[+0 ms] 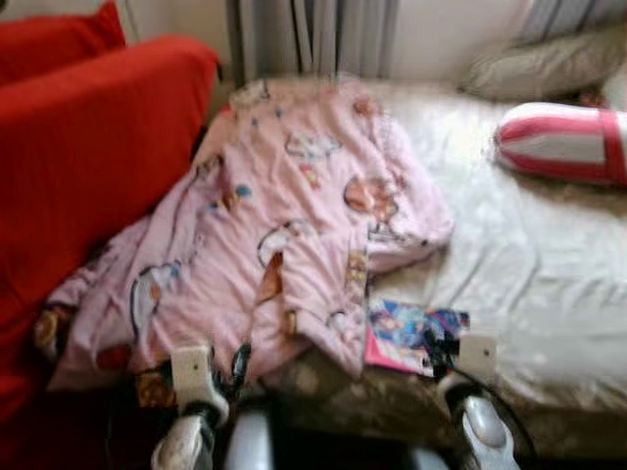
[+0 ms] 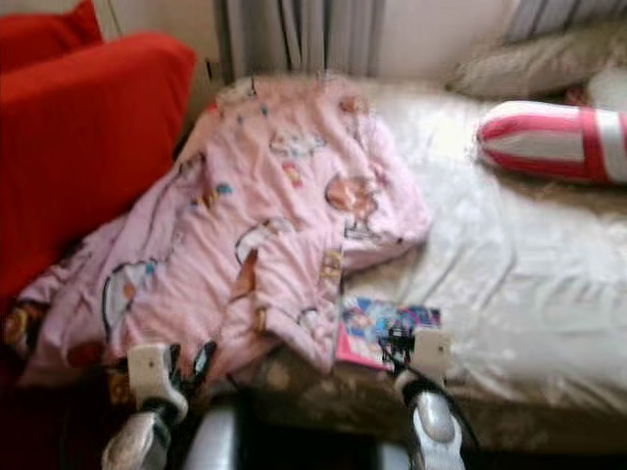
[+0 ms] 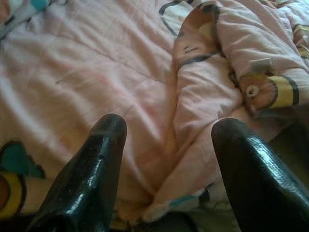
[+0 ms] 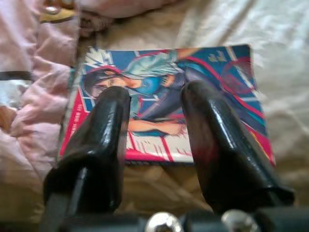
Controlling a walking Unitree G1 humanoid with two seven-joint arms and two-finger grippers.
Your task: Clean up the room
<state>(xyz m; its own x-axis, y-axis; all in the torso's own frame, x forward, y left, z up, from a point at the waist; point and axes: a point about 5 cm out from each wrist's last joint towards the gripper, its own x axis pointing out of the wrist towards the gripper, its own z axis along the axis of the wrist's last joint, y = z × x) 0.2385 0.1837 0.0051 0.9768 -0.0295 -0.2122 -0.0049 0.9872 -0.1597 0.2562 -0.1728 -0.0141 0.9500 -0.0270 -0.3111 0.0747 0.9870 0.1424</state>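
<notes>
Closest in, the right gripper (image 4: 154,104) hangs just over a comic book (image 4: 166,104), fingers spread apart across the glossy cover, not gripping it. The book lies flat near the front edge of the bed (image 1: 549,294), its left edge tucked against the pink cartoon-print blanket (image 1: 284,235). Over on the other side, the left gripper (image 3: 166,145) hovers above that blanket's rumpled near corner, its fingers wide apart too, with only cloth between them. The blanket sprawls diagonally from the front corner up toward the curtain (image 1: 313,34), spilling against the red sofa (image 1: 88,157). Further back on the pale sheet sits a red-and-white striped cushion (image 1: 568,142), and behind it what looks like a grey pillow (image 1: 544,64), though the head views are blurred.
</notes>
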